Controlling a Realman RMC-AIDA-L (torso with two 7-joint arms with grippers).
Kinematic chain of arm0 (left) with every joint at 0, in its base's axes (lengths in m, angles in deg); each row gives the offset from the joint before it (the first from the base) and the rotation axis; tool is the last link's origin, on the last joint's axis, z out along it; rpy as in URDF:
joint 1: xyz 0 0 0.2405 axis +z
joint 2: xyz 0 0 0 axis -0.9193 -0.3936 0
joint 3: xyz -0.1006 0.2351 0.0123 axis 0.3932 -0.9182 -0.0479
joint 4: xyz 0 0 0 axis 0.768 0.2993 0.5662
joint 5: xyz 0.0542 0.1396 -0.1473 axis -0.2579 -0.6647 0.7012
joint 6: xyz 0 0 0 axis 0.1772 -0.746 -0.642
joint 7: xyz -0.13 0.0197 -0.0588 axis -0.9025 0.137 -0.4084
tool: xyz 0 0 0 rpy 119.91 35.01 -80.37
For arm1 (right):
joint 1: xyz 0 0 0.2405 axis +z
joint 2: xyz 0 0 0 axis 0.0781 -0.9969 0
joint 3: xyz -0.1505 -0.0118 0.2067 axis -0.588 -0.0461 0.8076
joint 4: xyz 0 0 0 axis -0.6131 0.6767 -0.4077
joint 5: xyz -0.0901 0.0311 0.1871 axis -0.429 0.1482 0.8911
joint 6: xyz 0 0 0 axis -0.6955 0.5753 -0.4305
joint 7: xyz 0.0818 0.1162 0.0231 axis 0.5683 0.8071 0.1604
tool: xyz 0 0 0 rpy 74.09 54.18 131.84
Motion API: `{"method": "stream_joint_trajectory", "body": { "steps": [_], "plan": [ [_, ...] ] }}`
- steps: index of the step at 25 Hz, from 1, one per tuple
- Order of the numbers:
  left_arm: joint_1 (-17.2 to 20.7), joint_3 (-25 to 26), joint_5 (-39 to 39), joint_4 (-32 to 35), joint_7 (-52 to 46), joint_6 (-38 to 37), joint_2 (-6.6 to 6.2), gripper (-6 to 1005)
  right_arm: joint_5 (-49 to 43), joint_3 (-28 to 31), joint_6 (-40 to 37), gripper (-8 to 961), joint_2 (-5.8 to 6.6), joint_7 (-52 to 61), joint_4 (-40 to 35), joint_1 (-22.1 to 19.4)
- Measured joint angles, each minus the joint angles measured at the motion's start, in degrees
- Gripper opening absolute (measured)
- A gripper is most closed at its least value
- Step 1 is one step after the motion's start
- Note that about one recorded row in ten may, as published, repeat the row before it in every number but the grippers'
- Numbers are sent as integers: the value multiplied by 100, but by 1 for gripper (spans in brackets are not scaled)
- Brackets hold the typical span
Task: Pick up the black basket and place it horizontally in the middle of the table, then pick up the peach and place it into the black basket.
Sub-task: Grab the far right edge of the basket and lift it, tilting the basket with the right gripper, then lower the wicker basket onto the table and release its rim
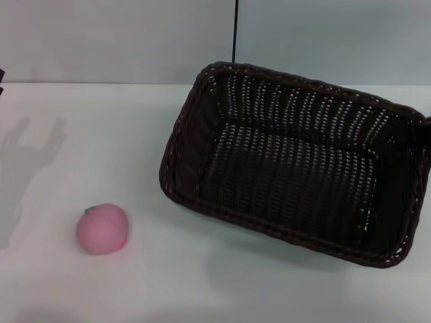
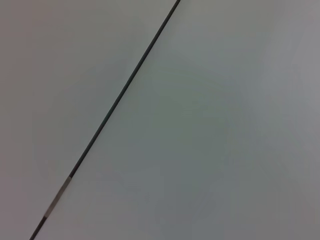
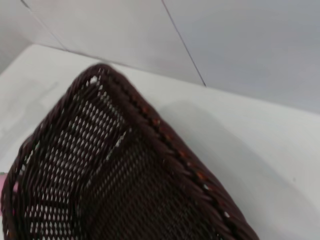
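Bare table (image 1: pixel 222 282) all round peach (image 1: pixel 102 229); black basket (image 1: pixel 296 168) well apart, prob. no obstacle.

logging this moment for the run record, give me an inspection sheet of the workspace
Surface: white table, bare apart from two things.
Job's things: black basket on the robot's right, tilted askew, holding nothing; peach on the table to its left, outside it.
Clutter: nothing seen.
Grippers: left fingers not visible; right fingers closed on the basket's right rim, a shadow at left.
Cables: nothing seen.
Surroundings: pale wall with a dark vertical seam.
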Motion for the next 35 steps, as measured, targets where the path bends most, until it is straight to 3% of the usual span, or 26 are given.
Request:
{"method": "stream_joint_trajectory", "body": {
  "steps": [2,10,15,27,35],
  "plan": [
    [-22,0,0,0,-15,4,-2,824,77,4,35,251,36,-106,79,-2],
    [-46,3,0,-72,-62,4,-3,824,738,218,140,216,443,-1343,1126,92],
    [-54,14,0,-145,-64,50,-3,824,765,438,121,209,583,-1819,1582,162],
    [-75,9,0,-178,-61,85,4,824,1411,617,-200,208,663,-2064,1711,72],
    [-96,9,0,-211,-15,163,6,824,1478,570,100,208,621,-2338,2069,163]
  ]
}}
